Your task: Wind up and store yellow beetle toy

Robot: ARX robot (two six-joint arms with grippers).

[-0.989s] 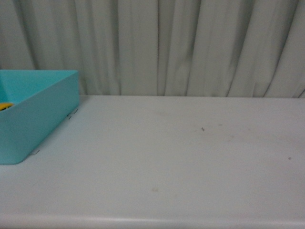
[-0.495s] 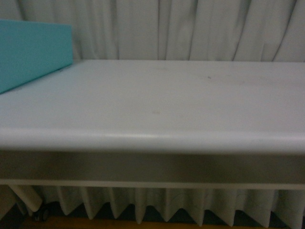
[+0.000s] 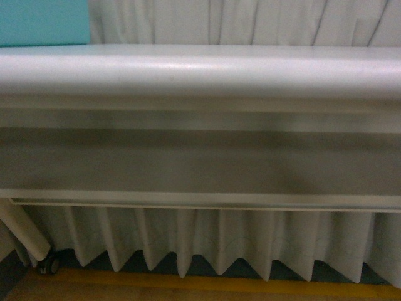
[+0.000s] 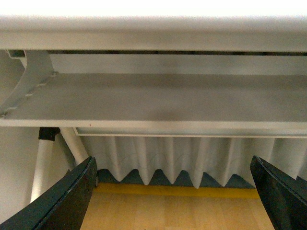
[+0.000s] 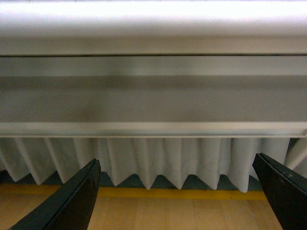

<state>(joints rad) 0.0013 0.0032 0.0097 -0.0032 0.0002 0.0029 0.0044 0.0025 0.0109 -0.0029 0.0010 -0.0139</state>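
Apparently I'm parked low, facing counter (image 3: 200, 69) front edge; teal bin (image 3: 42, 22) corner visible; beetle unseen. Left hand (image 4: 172, 191), right hand (image 5: 175, 191) spread wide, empty.

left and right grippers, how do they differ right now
Little sets them apart. Behind the left gripper stand a white leg and a bracket under the table; behind the right gripper the table's underside, a curtain and part of a pale leg show. Both are open, dark-fingered, empty, and below the table's edge, over a wood floor with a yellow stripe.
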